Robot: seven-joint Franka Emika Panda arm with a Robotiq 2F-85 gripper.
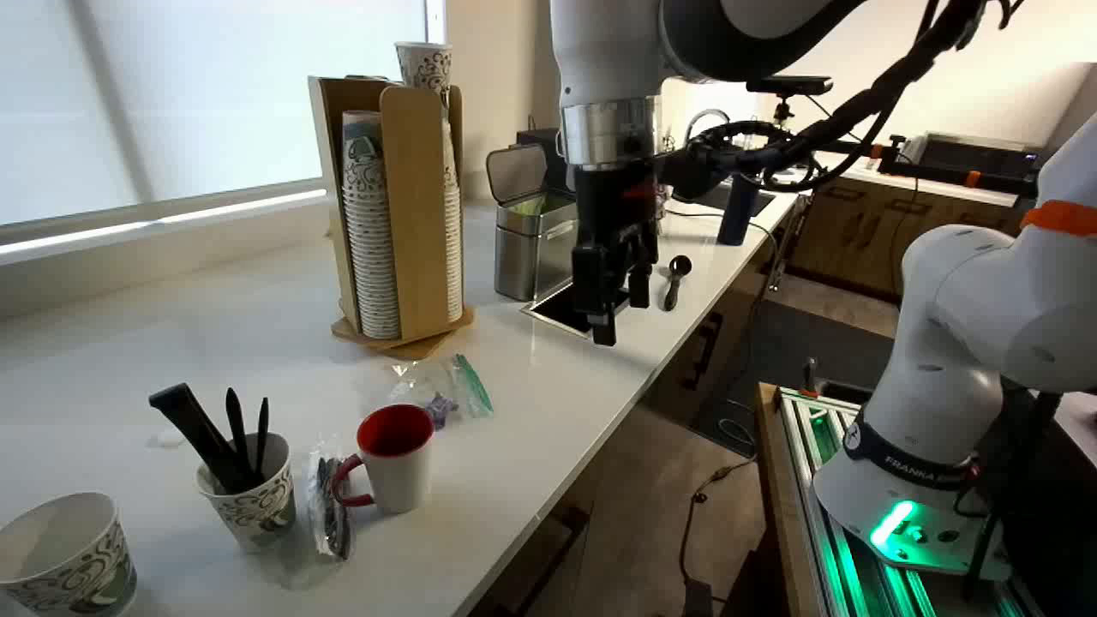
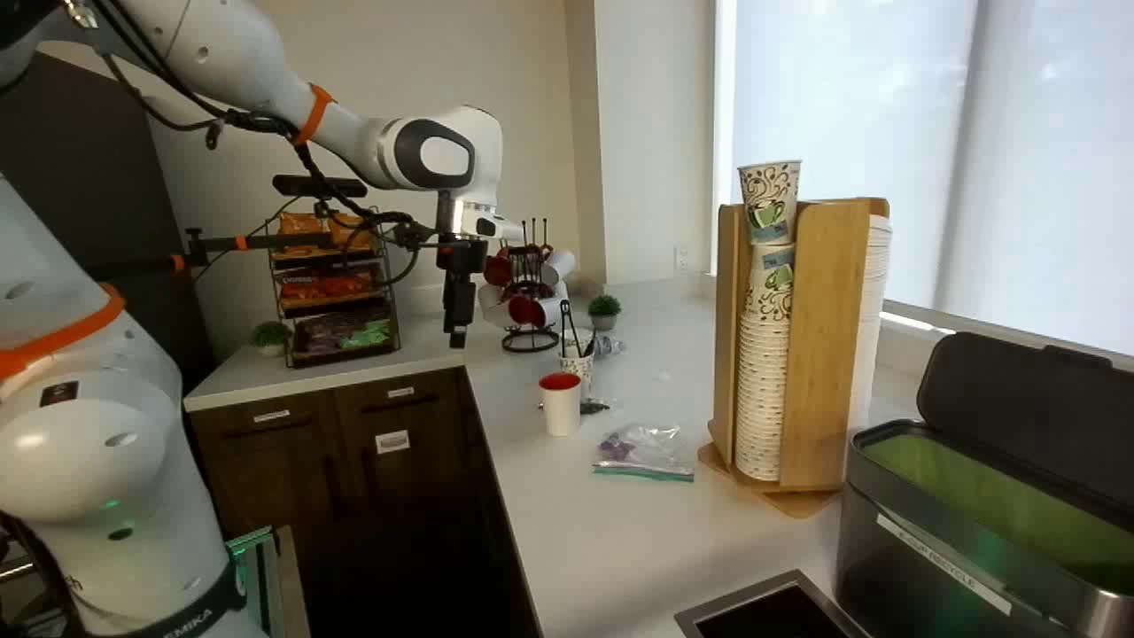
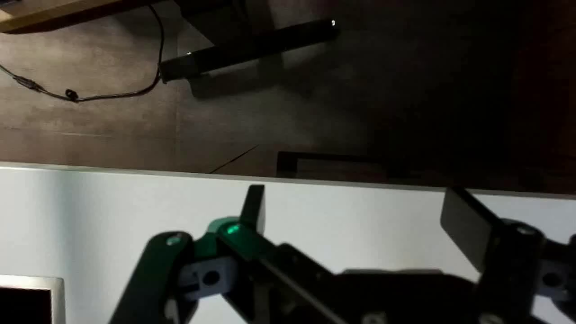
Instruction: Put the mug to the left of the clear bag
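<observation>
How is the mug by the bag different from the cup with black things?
The mug has a red handle; the patterned cup shows none. The mug looks plain white outside, while the cup has swirls. The cup holds black utensils; the mug shows just its red inside. Both stand on the counter.

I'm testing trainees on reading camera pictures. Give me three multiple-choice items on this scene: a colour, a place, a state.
1. Inside, the mug by the zip bag is:
A) blue
B) green
C) red

2. The black utensils are in:
A) the mug
B) a paper cup
C) the zip bag

3. The fingers are:
A) apart, empty
B) shut on the mug
C) shut on the zip bag

1 C: red shows in both exterior views.
2 B: they poke from it in an exterior view.
3 A: the wrist view shows a gap between them.
</observation>
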